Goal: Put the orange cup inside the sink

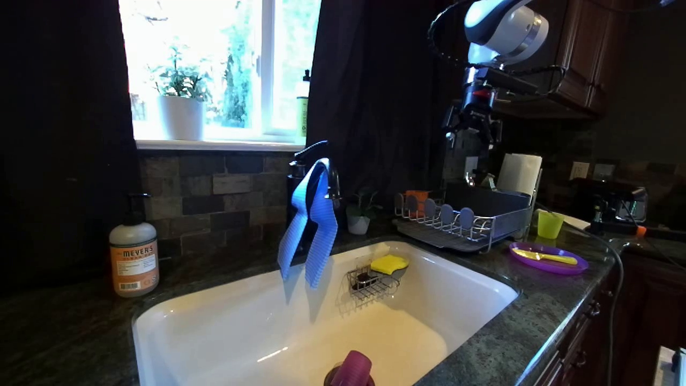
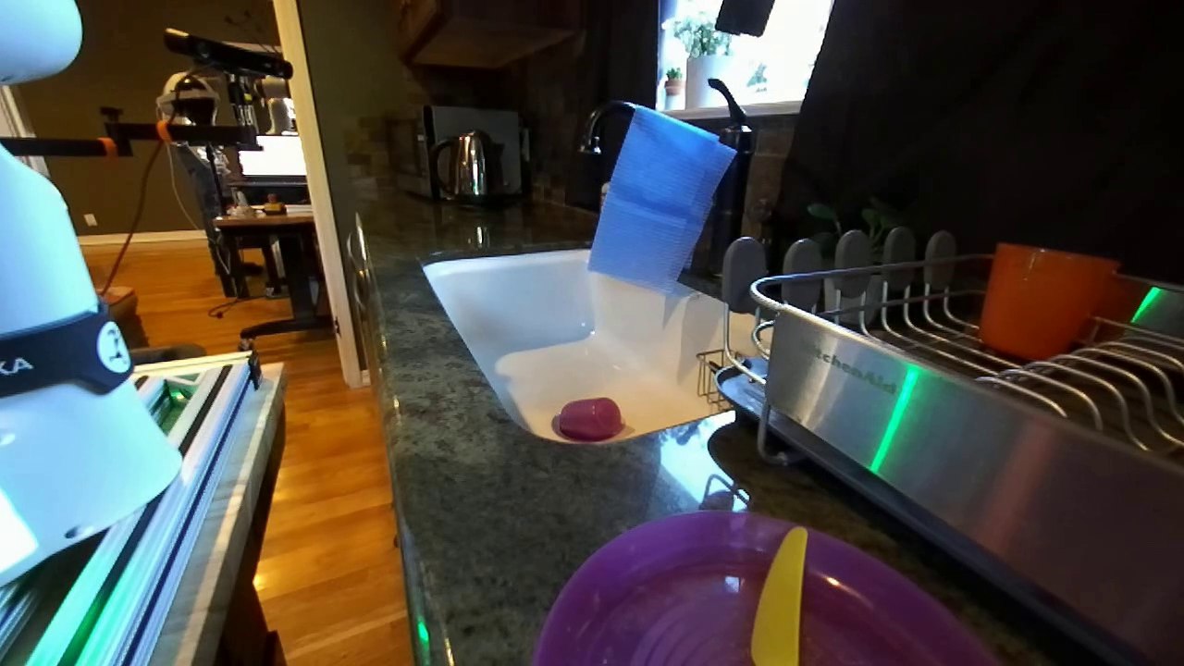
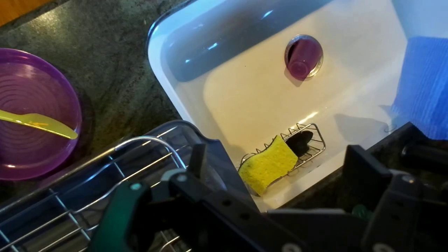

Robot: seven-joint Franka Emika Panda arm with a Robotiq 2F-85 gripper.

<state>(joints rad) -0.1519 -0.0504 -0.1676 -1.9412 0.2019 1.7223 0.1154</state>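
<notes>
Hanging above dish rack (image 1: 509, 222) w/ jaws spread wide, gripper (image 1: 471, 141) is apart from orange cup (image 2: 1045, 301), which sits in rack beside sink (image 1: 466, 273), visible in both ext views but not wrist cam.

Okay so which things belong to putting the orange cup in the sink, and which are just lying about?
For the job:
orange cup, in the dish rack
white sink
robot's open jaws

Lying about:
purple cup
yellow sponge
blue cloth
purple plate
yellow knife
yellow-green cup
Meyer's pump bottle
</notes>
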